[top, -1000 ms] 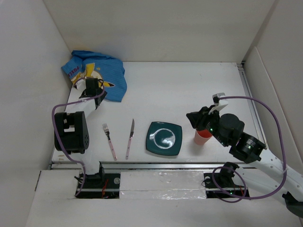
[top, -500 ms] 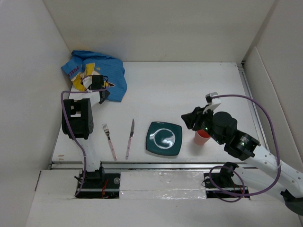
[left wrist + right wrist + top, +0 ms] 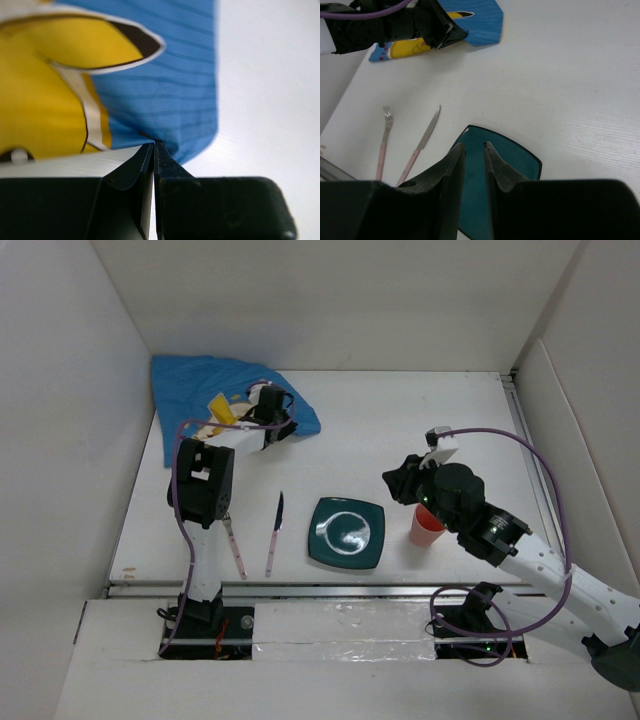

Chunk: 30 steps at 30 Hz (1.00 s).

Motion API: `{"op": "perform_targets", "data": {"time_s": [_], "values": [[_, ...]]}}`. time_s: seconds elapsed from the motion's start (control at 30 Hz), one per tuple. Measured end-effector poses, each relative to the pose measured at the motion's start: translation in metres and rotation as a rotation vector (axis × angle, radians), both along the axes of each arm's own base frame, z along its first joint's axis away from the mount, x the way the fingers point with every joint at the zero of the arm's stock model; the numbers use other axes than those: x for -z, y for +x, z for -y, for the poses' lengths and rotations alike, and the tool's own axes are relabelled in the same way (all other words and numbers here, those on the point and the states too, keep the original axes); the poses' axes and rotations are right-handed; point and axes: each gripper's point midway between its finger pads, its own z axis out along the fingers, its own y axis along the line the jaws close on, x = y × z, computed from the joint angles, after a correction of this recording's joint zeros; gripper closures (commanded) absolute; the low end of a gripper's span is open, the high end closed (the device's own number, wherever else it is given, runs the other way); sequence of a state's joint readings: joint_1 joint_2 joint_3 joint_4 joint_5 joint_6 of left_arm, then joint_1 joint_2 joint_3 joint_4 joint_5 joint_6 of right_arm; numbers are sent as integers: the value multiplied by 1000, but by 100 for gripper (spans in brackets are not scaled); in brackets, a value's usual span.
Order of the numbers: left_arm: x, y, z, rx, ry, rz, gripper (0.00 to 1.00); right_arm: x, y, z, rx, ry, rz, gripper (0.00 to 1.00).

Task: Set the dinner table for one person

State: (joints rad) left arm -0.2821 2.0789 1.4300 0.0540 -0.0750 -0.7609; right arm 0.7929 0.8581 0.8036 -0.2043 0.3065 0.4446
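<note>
Pinches the hem of the blue cloth (image 3: 165, 90) in the left gripper (image 3: 154, 144), jaws shut tight on the fabric. Sits further right than half a second ago, cloth dragged out of the far-left corner and spread flatter toward the middle of the dinner table (image 3: 420, 420), the white surface under both arms. Holds the right gripper (image 3: 471, 146) above the teal plate (image 3: 512, 160), jaws parted by a narrow gap around nothing, just beside the pink cup (image 3: 428, 527), much as before. Leaves fork (image 3: 236, 552) and knife (image 3: 275, 535) unmoved, left of the plate.
</note>
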Motion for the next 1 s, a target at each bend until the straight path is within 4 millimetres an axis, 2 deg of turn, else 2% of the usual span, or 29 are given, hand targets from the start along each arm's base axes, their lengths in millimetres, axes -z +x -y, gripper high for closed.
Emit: {"op": "perform_targets", "data": {"time_s": [0.03,0.13,0.17,0.23,0.3,0.33,0.37,0.4,0.43,0.5,0.53,0.6,0.67,0.73,0.8,0.9,1.0], "values": [[-7,3,21,40,-15,21,100,3,5,1,12,-7,-5,66],[-28,-1,75,158,-47,68,77,12,21,5,54,-28,-26,55],[-33,-3,86,184,-50,80,63,15,27,6,66,-32,-33,53],[-40,-4,97,215,-47,99,55,22,39,7,87,-41,-50,50],[-42,-7,91,211,-38,101,54,30,51,6,102,-52,-74,49],[-41,-11,83,200,-31,99,54,30,52,6,103,-51,-75,49],[-42,-17,67,172,-25,93,54,37,61,2,107,-58,-89,49],[-41,-20,61,162,-24,89,56,41,65,1,106,-60,-97,53],[-42,-36,30,97,-17,69,56,45,67,-2,99,-63,-105,60],[-54,-58,-10,-19,-29,103,60,52,69,-7,89,-65,-121,73],[-58,-73,-34,-93,-22,113,61,52,70,-10,84,-56,-123,85],[-70,-103,-69,-221,-16,141,63,50,72,-14,70,-40,-114,94],[-78,-126,-86,-313,-26,160,63,46,72,-18,60,-25,-104,95],[-77,-144,-99,-382,-39,153,63,43,72,-20,51,-13,-95,90],[-64,-163,-118,-454,-44,119,62,42,72,-23,44,-7,-89,87],[-32,-189,-156,-582,-59,47,62,43,67,-26,21,0,-87,80],[-5,-212,-184,-696,-75,-16,60,47,61,-26,2,0,-89,77]]}}
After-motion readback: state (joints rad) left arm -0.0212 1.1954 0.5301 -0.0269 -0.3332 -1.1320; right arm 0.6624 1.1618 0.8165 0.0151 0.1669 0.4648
